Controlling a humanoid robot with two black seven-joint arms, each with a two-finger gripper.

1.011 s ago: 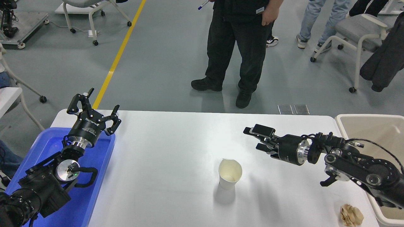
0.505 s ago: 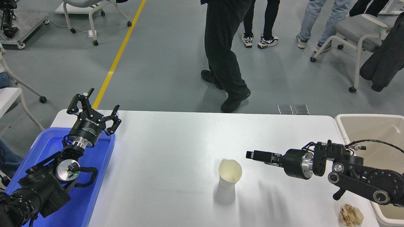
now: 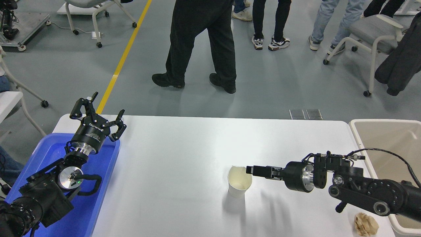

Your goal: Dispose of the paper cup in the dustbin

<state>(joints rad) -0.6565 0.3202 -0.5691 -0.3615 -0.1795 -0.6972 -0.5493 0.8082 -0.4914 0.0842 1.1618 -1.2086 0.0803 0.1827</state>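
Observation:
The paper cup (image 3: 239,183) stands upright on the white table (image 3: 184,148), right of centre, its cream inside showing. My right gripper (image 3: 252,170) comes in level from the right, seen edge-on, and its tip is at the cup's right rim. Whether it touches the cup does not show. The beige dustbin (image 3: 378,122) stands at the table's right edge, behind my right arm. My left gripper (image 3: 98,109) is open and empty, parked over the blue tray (image 3: 98,204) at the lower left.
A crumpled tan paper ball (image 3: 366,224) lies at the table's front right, under my right arm. People (image 3: 200,42) stand and walk on the floor beyond the far edge. Wheeled chairs (image 3: 371,36) stand further back.
My right gripper has dropped and moved left from above the table to the cup's right rim, and has rolled edge-on. The person in black has walked left. The cup has not moved.

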